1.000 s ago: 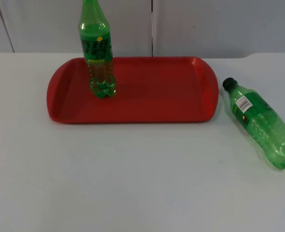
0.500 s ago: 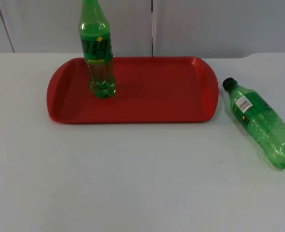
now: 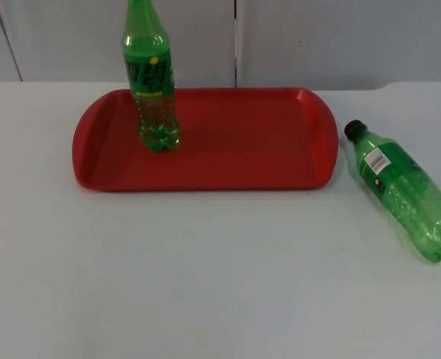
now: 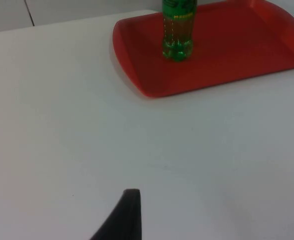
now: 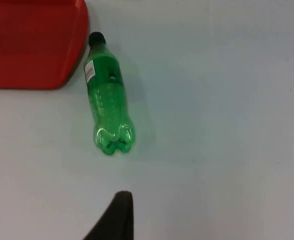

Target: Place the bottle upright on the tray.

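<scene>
On the white surface in front of me sits a red tray, long side running left to right, toward the far edge near the grey wall. At the tray's left end one green bottle stands upright, its base on the red floor about midway between the near and far rims; my left wrist view shows the same standing bottle on the tray, well away from my left hand. Of that hand I see one black fingertip above bare white surface, and I cannot tell whether it is open or closed. A second green bottle lies on its side on the surface to the right of the tray, apart from it, its black cap pointing toward the tray's right end and just beside it, its base toward the near right. My right wrist view looks down on this lying bottle, with its white label patch near the neck and the tray's rounded corner next to the cap. My right hand hangs clear of the bottle, touching nothing; whether it is open or closed I cannot tell.
</scene>
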{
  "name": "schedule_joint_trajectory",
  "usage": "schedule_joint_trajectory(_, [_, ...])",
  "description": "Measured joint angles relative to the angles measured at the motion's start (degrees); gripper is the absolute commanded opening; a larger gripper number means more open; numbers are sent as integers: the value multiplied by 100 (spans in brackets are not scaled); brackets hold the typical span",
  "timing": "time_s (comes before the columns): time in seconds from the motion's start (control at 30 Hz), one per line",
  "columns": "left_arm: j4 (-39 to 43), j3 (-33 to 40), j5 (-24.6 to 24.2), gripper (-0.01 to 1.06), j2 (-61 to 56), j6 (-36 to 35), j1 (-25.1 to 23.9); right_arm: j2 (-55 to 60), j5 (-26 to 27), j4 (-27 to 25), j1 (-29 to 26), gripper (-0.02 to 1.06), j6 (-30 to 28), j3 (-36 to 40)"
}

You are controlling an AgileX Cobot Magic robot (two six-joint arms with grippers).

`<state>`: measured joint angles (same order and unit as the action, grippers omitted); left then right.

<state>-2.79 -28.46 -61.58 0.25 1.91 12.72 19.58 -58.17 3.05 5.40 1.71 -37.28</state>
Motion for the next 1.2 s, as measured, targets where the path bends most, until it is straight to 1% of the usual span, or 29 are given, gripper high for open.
schedule_joint_trajectory(0.1, [0,0,0,105,0,0,0,879,112,0,0,102,0,-386])
schedule_joint_trajectory(0.13, [0,0,0,105,0,0,0,1395,126,0,0,102,0,-603])
schedule_joint_trajectory(0.17, [0,0,0,105,0,0,0,1395,126,0,0,102,0,-603])
schedule_joint_trajectory(0.33, [0,0,0,105,0,0,0,3026,137,-9,0,102,0,-1515])
schedule_joint_trajectory(0.37, [0,0,0,105,0,0,0,3026,137,-9,0,102,0,-1515])
schedule_joint_trajectory(0.5, [0,0,0,105,0,0,0,4326,147,-26,0,102,-171,-2269])
schedule_joint_trajectory(0.53, [0,0,0,105,0,0,0,4326,147,-26,0,102,-171,-2269])
schedule_joint_trajectory(0.67, [0,0,0,105,0,0,0,5392,147,-197,0,102,-356,-2974])
schedule_joint_trajectory(0.7, [0,0,0,105,0,0,0,5392,147,-197,0,102,-356,-2974])
schedule_joint_trajectory(0.8, [0,0,0,105,0,0,0,6078,123,-264,0,102,-392,-3460])
schedule_joint_trajectory(0.83, [0,0,0,105,0,0,0,6078,123,-264,0,102,-392,-3460])
schedule_joint_trajectory(0.9, [0,0,0,105,0,0,0,6436,110,-305,0,102,-407,-3677])
schedule_joint_trajectory(1.0, [0,0,0,105,0,0,0,6909,98,-465,0,102,-407,-3993])
schedule_joint_trajectory(1.03, [0,0,0,105,0,0,0,6909,98,-465,0,102,-407,-3993])
schedule_joint_trajectory(1.2, [0,0,0,105,0,0,0,7675,-25,-827,27,101,-445,-4502])
